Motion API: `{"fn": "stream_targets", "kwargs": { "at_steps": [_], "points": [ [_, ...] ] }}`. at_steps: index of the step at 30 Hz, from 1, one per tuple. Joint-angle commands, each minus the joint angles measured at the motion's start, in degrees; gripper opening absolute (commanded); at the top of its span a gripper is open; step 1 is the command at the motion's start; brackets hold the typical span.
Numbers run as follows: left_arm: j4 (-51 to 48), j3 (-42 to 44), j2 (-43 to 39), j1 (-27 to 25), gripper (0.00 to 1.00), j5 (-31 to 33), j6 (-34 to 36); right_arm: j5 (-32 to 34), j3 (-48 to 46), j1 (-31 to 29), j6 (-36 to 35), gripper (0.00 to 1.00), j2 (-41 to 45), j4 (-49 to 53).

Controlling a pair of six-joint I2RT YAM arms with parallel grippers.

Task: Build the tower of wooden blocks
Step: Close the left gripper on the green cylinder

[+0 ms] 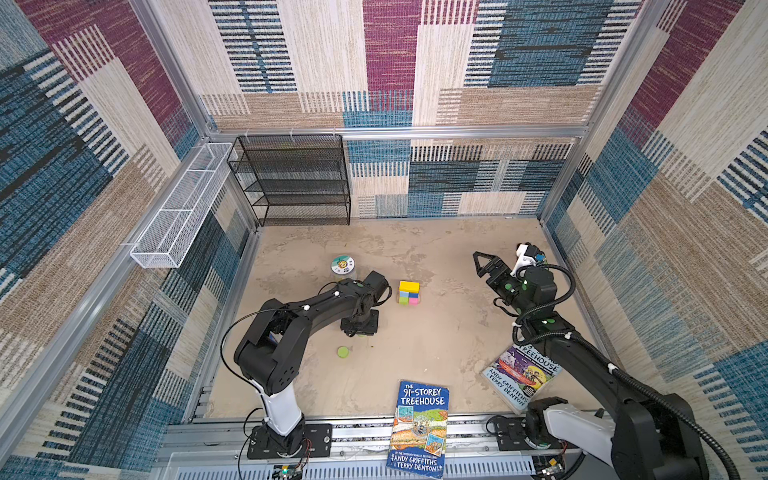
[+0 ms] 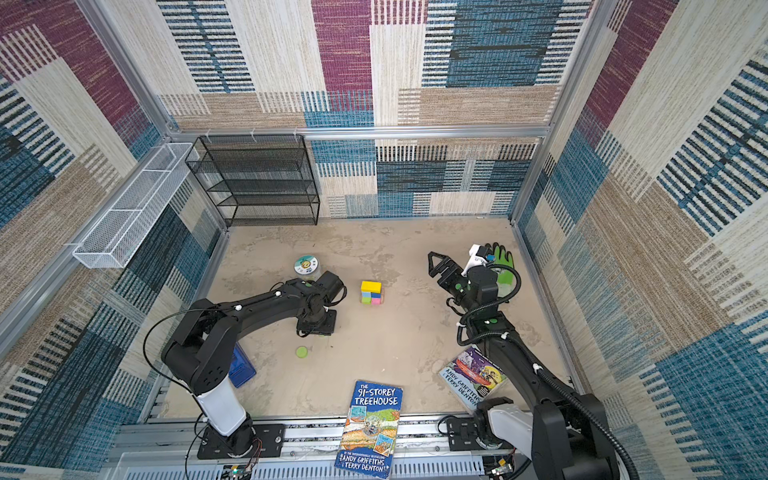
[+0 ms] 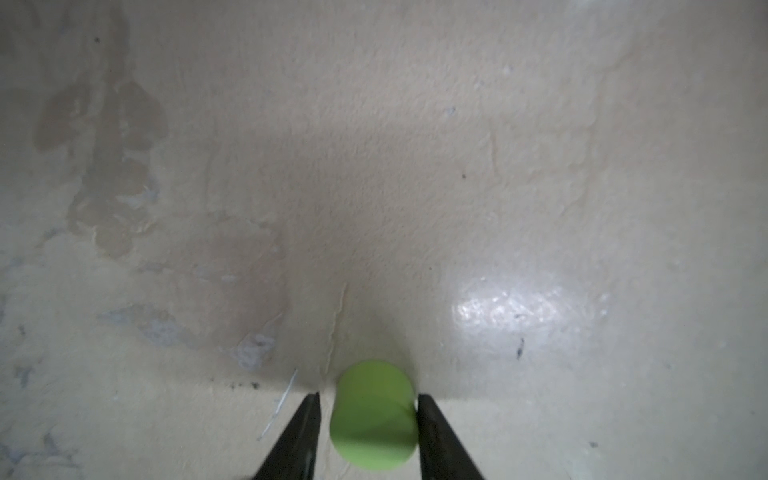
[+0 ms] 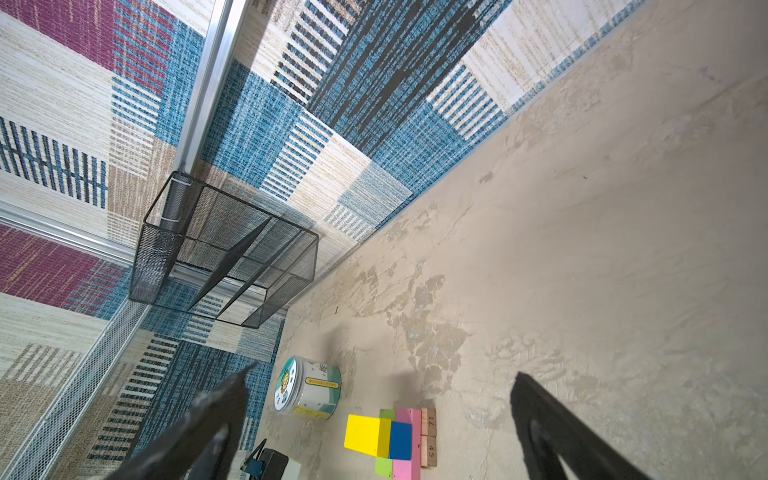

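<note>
The tower (image 1: 409, 293) (image 2: 371, 292) stands mid-table: a yellow block on top, blue, lime and pink blocks below, and tan bars (image 4: 428, 436) at its base. My left gripper (image 3: 368, 395) (image 1: 359, 330) points down at the table to the left of the tower, its jaws around a lime cylinder (image 3: 374, 419). One finger touches the cylinder and a narrow gap shows at the other. A flat lime round piece (image 1: 343, 352) (image 2: 301, 352) lies nearer the front. My right gripper (image 1: 478, 264) (image 4: 386, 370) hangs open and empty at the right, facing the tower.
A round tin (image 1: 343, 264) (image 4: 307, 388) stands behind the left gripper. Two books (image 1: 419, 428) (image 1: 519, 374) lie at the front. A black mesh shelf (image 1: 291, 183) and a white wire basket (image 1: 178, 212) line the back left. A blue case (image 2: 241, 368) and a green glove (image 2: 503, 259) sit at the sides.
</note>
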State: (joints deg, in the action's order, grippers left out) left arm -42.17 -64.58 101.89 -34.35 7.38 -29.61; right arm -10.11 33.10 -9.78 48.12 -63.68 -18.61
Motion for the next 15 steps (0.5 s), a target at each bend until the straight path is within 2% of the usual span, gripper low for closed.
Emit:
{"fn": "stream_targets", "kwargs": {
  "at_steps": [1,8,15],
  "points": [
    [0.34,0.15,0.02,-0.01,0.41,0.71,-0.89,-0.44,-0.06,-0.03,0.22,1.0,-0.05,-1.87],
    [0.45,0.06,0.26,-0.02,0.32,0.38,-0.63,-0.68,-0.1,0.08,0.25,0.99,-0.22,-1.87],
    [-0.16,-0.36,-1.14,-0.02,0.27,-0.54,0.05,-0.81,0.03,0.09,0.18,1.0,-0.73,-1.96]
  ]
}}
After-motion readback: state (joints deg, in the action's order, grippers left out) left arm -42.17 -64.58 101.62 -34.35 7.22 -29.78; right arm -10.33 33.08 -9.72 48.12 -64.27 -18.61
